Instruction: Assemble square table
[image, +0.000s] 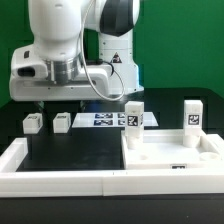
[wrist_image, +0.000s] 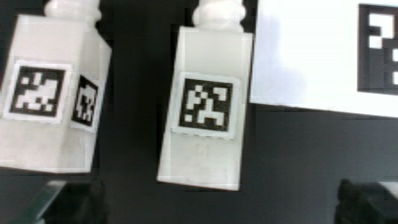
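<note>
While gripping nothing, hangs with gripper (wrist_image: 214, 203) jaws spread wide over one lying leg (wrist_image: 210, 110); second leg (wrist_image: 54, 95) just beside, apart. Marker board (wrist_image: 329, 50) near on the black table (image: 62, 155). Farther off, square tabletop (image: 170, 157) with two upright legs (image: 133, 115) on it.

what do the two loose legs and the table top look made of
loose legs: probably white plastic, matte; smooth uniform faces, rounded peg tip. table top: seemingly the same matte white plastic; even colour, no grain.
</note>
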